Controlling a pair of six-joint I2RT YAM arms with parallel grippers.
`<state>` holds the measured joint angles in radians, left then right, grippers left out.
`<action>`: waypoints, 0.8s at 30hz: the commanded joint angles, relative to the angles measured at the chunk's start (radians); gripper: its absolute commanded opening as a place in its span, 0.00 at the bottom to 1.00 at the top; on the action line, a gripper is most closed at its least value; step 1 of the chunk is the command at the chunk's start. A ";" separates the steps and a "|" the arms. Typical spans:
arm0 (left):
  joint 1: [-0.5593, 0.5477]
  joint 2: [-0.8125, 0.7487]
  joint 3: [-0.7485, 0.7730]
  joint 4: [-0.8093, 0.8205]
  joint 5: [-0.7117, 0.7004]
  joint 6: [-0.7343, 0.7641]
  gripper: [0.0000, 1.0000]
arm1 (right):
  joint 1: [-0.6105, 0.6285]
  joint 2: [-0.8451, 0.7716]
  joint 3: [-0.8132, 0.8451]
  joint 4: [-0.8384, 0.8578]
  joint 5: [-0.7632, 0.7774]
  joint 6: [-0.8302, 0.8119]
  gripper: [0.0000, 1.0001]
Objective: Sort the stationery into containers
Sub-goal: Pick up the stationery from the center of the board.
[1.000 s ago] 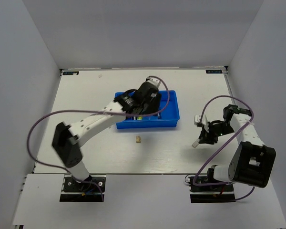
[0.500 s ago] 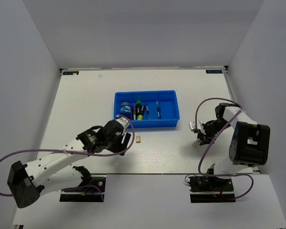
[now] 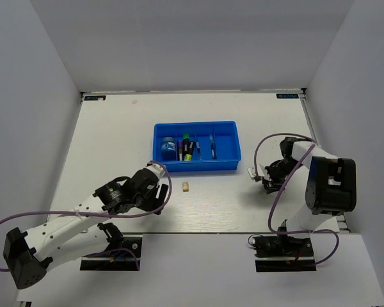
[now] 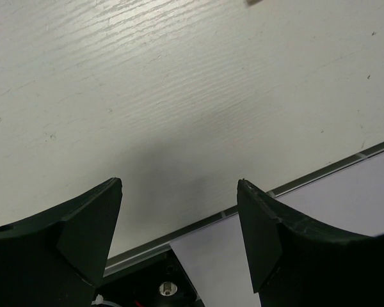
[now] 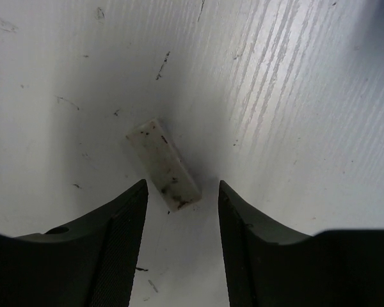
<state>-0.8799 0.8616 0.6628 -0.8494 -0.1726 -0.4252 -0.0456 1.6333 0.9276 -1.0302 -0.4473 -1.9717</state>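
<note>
The blue tray [image 3: 227,155] stands mid-table and holds the blue roll [image 3: 168,146], the dark markers with yellow-green caps [image 3: 186,148] and the thin blue-tipped pen [image 3: 212,146]. The tan block [image 3: 187,186] lies on the table just in front of the tray. The pale grey block [image 3: 252,172] lies right of the tray. In the right wrist view it [image 5: 163,164] sits on the table just ahead of my open right gripper [image 5: 179,192], partly between the fingertips and untouched. My left gripper [image 3: 157,197] is open and empty, low over the table left of the tan block.
The left wrist view shows the table's front edge [image 4: 320,169] close below the open left gripper [image 4: 179,192], with the arm's base mount beyond it. White walls enclose the table on three sides. Purple cables loop from both arms.
My left arm has pulled back from over the tray to the near left of the table. My right gripper has come down at the pale grey block.
</note>
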 commanded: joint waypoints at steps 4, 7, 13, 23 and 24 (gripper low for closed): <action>0.005 0.045 0.004 0.068 0.016 -0.027 0.83 | 0.033 -0.006 -0.099 0.091 0.045 -0.414 0.52; 0.002 0.092 0.006 0.130 0.030 -0.046 0.83 | 0.041 -0.021 -0.141 0.111 0.061 -0.415 0.48; 0.002 0.226 -0.002 0.288 0.012 -0.075 0.83 | 0.038 -0.098 -0.115 0.038 -0.039 -0.293 0.06; 0.004 0.580 0.141 0.498 -0.024 -0.092 0.86 | 0.081 -0.291 0.116 0.153 -0.401 0.580 0.00; -0.001 0.594 0.155 0.519 -0.030 -0.105 0.86 | 0.091 -0.314 0.123 0.229 -0.375 0.826 0.00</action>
<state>-0.8791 1.4261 0.7574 -0.4221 -0.1768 -0.5014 0.0162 1.3693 1.0016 -0.9867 -0.7109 -1.6539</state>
